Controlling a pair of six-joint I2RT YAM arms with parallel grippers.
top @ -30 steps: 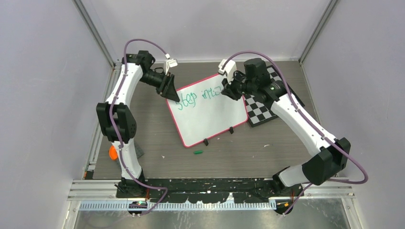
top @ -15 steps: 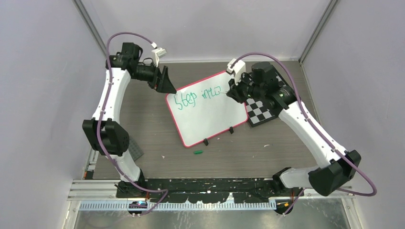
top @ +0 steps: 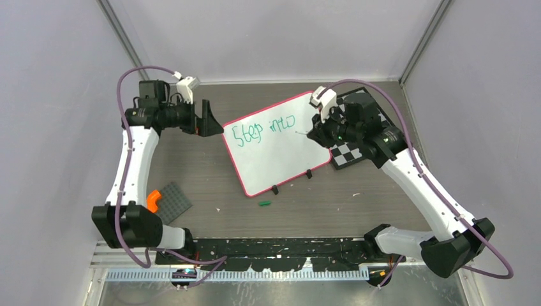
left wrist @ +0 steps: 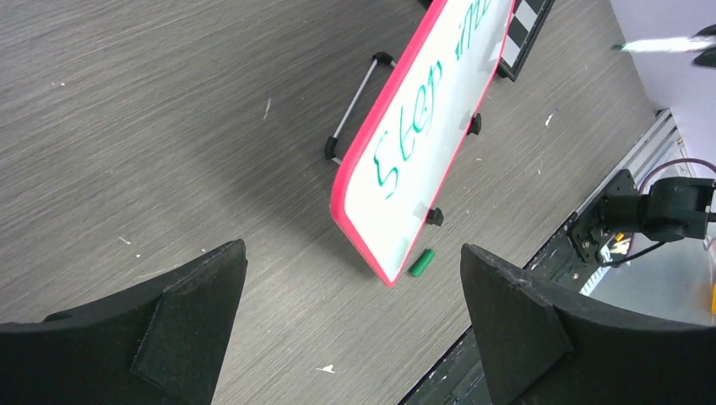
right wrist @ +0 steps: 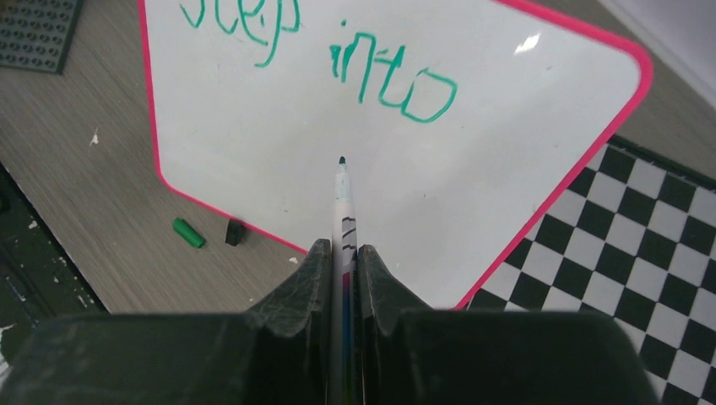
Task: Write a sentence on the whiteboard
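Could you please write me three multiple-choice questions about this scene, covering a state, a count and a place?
1. The right gripper is: A shut on the marker; B open, empty; C shut on nothing.
2. Words in the sentence on the whiteboard: A one; B two; C four.
3. The green cap lies: A on the whiteboard; B between the gripper's fingers; C on the table beside the whiteboard's near edge.
Answers: 1 A, it clamps the barrel; 2 B, only "Step into"; 3 C, it rests on bare tabletop.
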